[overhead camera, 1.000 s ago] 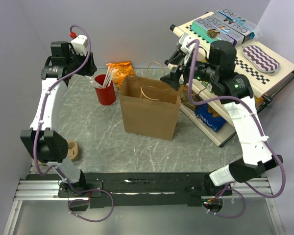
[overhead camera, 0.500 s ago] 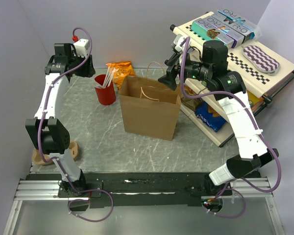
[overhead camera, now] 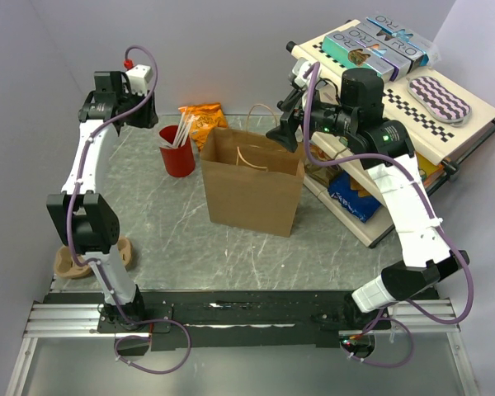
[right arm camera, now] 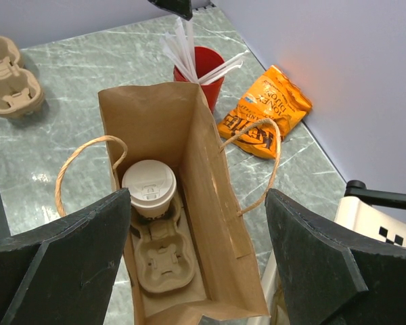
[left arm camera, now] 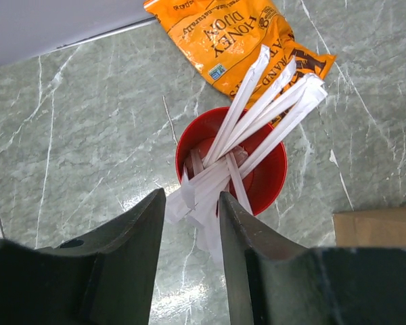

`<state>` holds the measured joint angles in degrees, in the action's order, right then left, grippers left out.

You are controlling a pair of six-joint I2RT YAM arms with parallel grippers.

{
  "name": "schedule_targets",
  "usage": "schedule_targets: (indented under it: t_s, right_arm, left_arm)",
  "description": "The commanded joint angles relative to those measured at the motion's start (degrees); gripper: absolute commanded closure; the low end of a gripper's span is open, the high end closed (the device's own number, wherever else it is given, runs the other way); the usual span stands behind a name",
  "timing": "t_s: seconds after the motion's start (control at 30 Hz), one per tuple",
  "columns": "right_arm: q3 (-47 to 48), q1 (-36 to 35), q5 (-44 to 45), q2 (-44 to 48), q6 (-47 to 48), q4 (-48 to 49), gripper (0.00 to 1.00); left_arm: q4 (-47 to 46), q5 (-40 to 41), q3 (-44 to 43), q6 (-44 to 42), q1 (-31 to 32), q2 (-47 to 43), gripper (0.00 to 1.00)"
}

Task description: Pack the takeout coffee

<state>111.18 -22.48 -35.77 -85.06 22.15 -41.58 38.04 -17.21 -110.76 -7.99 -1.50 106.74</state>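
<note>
The takeout coffee (right arm camera: 149, 184), a small white cup with a white domed lid, stands in a pulp carrier (right arm camera: 164, 261) at the bottom of the open brown paper bag (right arm camera: 210, 203). In the top view the bag (overhead camera: 252, 194) stands mid-table and hides the cup. My right gripper (right arm camera: 196, 203) is open wide and empty, above the bag's far right rim (overhead camera: 285, 132). My left gripper (left arm camera: 191, 203) is open and empty, high at the far left (overhead camera: 147, 115), above the red cup of white sticks (left arm camera: 260, 179).
An orange snack bag (overhead camera: 202, 120) lies behind the red cup (overhead camera: 178, 155). A second pulp carrier (overhead camera: 122, 252) sits at the left edge. A tilted board with boxes and a striped pouch (overhead camera: 396, 49) stands right of the bag. Walls close in at the back and left.
My left arm has lowered the gripper slightly. My right gripper has stayed nearly still over the bag's rim. The bag has not moved.
</note>
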Motion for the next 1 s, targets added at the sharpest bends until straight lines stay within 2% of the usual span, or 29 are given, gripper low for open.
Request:
schedule_targets:
  t_s: [0.0, 0.13, 0.43, 0.53, 0.6, 0.7, 0.73, 0.83, 0.97]
  right_arm:
    - [0.01, 0.33, 0.26, 0.24, -0.36, 0.80, 0.14]
    - [0.27, 0.24, 0.26, -0.02, -0.27, 0.89, 0.14]
    - [0.80, 0.24, 0.44, -0.46, -0.18, 0.98, 0.14]
    - [0.80, 0.24, 0.52, -0.46, -0.09, 0.98, 0.14]
    - [0.71, 0.24, 0.70, -0.37, 0.08, 0.98, 0.14]
    - [0.62, 0.24, 0.79, -0.46, 0.26, 0.89, 0.14]
    - [0.62, 0.24, 0.88, -0.37, 0.26, 0.89, 0.14]
    - [0.71, 0.24, 1.14, -0.37, 0.52, 0.98, 0.14]
    - [0.80, 0.24, 1.31, -0.37, 0.79, 0.80, 0.14]
  left_arm:
    - [-0.25, 0.25, -1.65, -0.71, 0.09, 0.22, 0.56]
    - [-0.16, 0.25, -2.00, -0.89, 0.27, 0.93, 0.66]
    - [0.19, 0.78, -3.23, -1.24, 0.18, 2.25, 0.66]
    - [0.45, 0.51, -3.50, -1.59, 0.27, 2.68, 0.75]
    - [0.45, 0.69, -3.59, -1.50, 0.35, 2.86, 0.75]
    - [0.80, 0.43, -3.76, -1.68, 0.53, 2.95, 0.82]
    - [0.81, 0.16, -3.94, -1.68, 0.44, 2.86, 0.94]
    - [0.89, -0.36, -4.38, -1.59, 0.44, 2.07, 0.99]
    - [1.51, -0.63, -5.43, -1.68, 0.53, -0.56, 0.99]
